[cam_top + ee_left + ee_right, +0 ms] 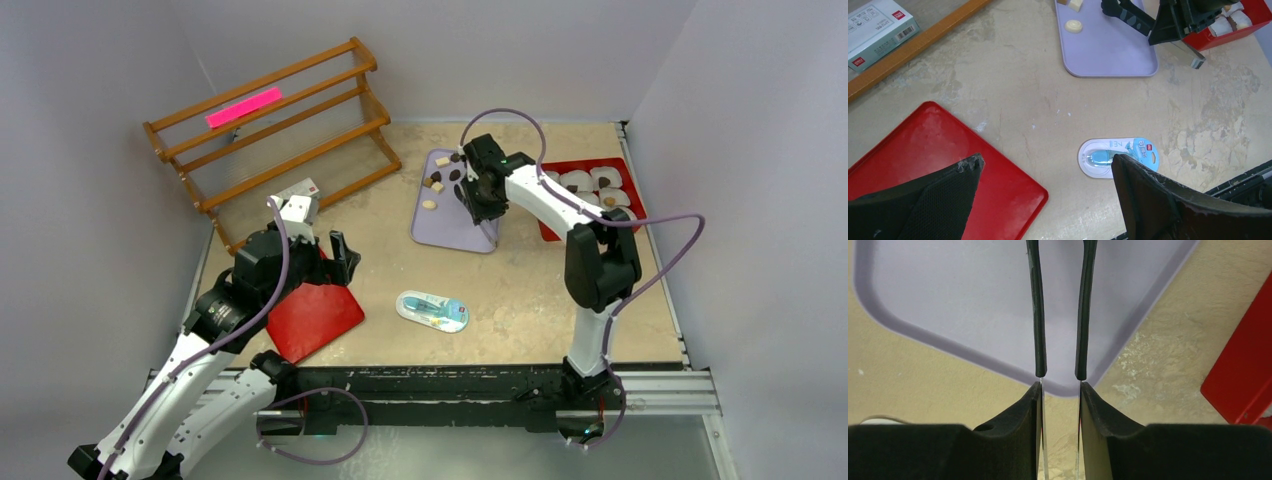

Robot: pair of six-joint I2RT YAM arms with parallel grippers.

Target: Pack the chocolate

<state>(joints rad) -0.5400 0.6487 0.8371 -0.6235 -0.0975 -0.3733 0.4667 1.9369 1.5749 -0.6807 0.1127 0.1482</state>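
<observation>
Several chocolate pieces [437, 186], dark brown and cream, lie at the far end of a lavender tray [450, 225]. A red box [590, 190] to its right holds white paper cups, some with a dark piece inside. My right gripper [478, 190] hovers over the lavender tray [973, 300], shut on metal tongs [1038, 315]. The tongs' black tips stand slightly apart with nothing between them. My left gripper [335, 262] is open and empty [1045, 162] above the table by a flat red lid [923, 150]. A cream piece [1073, 25] shows in the left wrist view.
An oval blue-and-white packet [432, 310] lies at front centre, also in the left wrist view [1118, 152]. A wooden rack [280, 120] with a pink strip [243, 107] stands at the back left. A white box [300, 195] lies beside it. The red lid [312, 318] lies front left.
</observation>
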